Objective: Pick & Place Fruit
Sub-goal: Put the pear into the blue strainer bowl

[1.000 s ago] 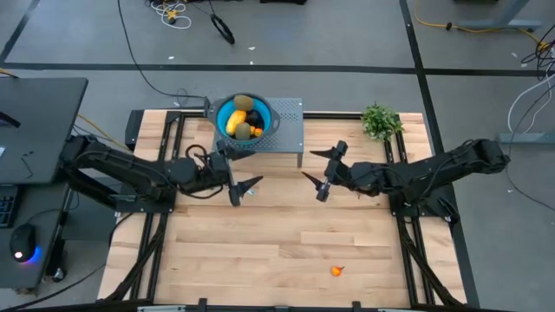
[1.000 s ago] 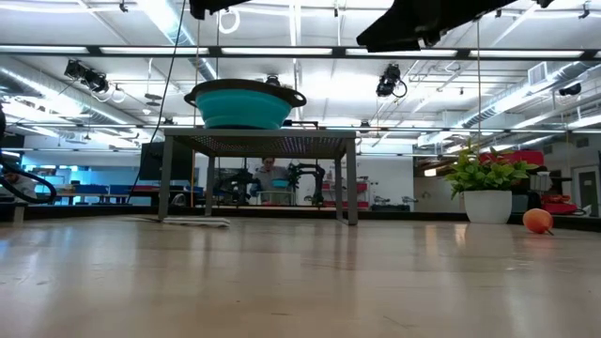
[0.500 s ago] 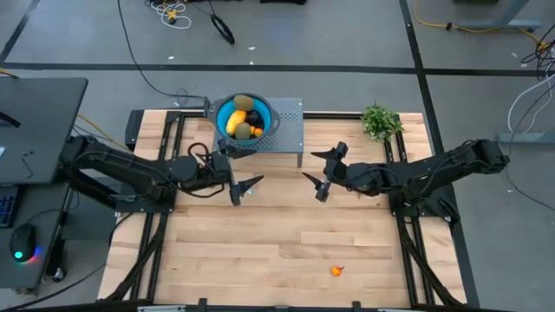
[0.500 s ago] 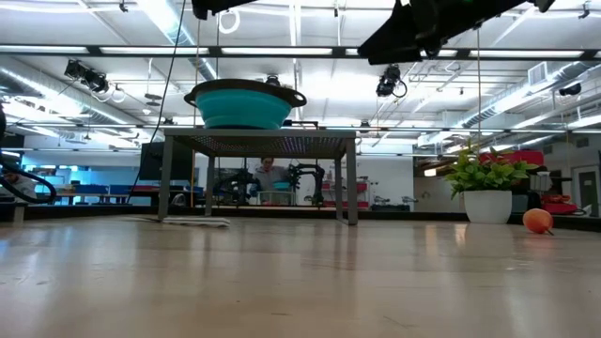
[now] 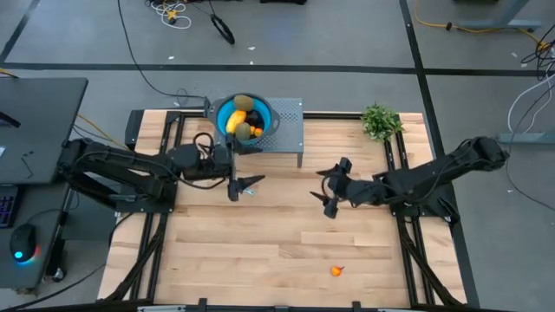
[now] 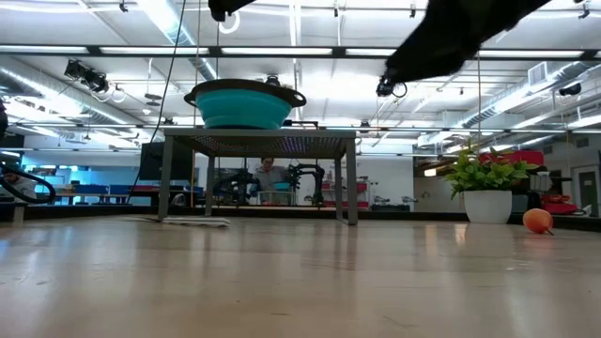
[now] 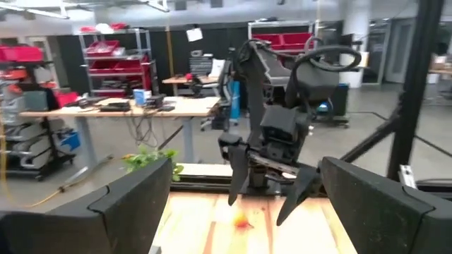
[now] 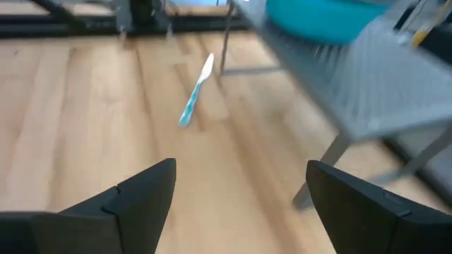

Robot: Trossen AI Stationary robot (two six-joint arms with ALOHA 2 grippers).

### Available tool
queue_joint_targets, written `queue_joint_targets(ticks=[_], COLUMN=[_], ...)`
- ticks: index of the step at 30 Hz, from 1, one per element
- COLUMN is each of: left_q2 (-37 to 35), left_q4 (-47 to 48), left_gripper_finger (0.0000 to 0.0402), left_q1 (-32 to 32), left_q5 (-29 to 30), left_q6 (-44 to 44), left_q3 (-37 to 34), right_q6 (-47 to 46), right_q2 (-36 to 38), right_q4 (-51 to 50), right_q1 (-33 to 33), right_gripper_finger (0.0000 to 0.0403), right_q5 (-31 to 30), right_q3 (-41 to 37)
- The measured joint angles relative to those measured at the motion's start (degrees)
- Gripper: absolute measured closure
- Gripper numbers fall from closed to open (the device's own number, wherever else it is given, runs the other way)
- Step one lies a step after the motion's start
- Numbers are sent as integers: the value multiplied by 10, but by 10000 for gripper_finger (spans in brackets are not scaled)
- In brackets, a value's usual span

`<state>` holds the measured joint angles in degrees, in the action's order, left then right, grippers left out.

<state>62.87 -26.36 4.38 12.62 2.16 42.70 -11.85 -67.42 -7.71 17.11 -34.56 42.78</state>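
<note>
Orange piece (image 5: pixel 336 271) lies alone on the near table. Right gripper (image 5: pixel 328 191) hovers mid-table, fingers apart, empty. Left gripper (image 5: pixel 238 184) likewise spread, near the knife (image 8: pixel 195 99). Farther back, remaining fruit (image 5: pixel 240 120) sits in the teal bowl (image 5: pixel 265 113) on the grey stand (image 5: pixel 289 128).

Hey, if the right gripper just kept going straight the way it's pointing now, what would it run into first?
Probably the blue-handled knife, lying on the table ahead of the open right gripper. The grey stand sits off to one side. Depth is unclear.
</note>
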Motion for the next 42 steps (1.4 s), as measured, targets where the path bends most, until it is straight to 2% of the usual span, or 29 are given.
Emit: queue_joint_targets(ticks=[5,9,12,17,23,29,33,40,42], left_q2=[0,0,0,0,0,0,2,42,53], left_q4=[60,48,-4,-114,-136,-131,-108,-107,-110], left_gripper_finger=[29,29,29,29,29,29,29,29,29], left_q1=[10,43,81,128,135,135,135,138,138], left_q5=[-32,-48,-23,49,63,95,107,118,132], left_q6=[-26,-63,-74,-65,-54,-29,-37,-61,-68], left_q3=[-4,-47,-98,-171,-196,-206,-206,-206,-206], right_q6=[-120,-206,-281,-401,-517,-535,-546,-708,-722], right_q2=[4,4,4,4,4,-1,-15,-28,-28], right_q4=[-104,-183,-234,-320,-442,-464,-465,-520,-526], right_q1=[55,98,129,171,206,218,218,193,193], right_gripper_finger=[75,75,75,75,75,75,75,75,75], right_q5=[-2,-8,-6,47,92,74,72,66,58], right_q3=[0,0,0,0,0,0,-29,-91,-94])
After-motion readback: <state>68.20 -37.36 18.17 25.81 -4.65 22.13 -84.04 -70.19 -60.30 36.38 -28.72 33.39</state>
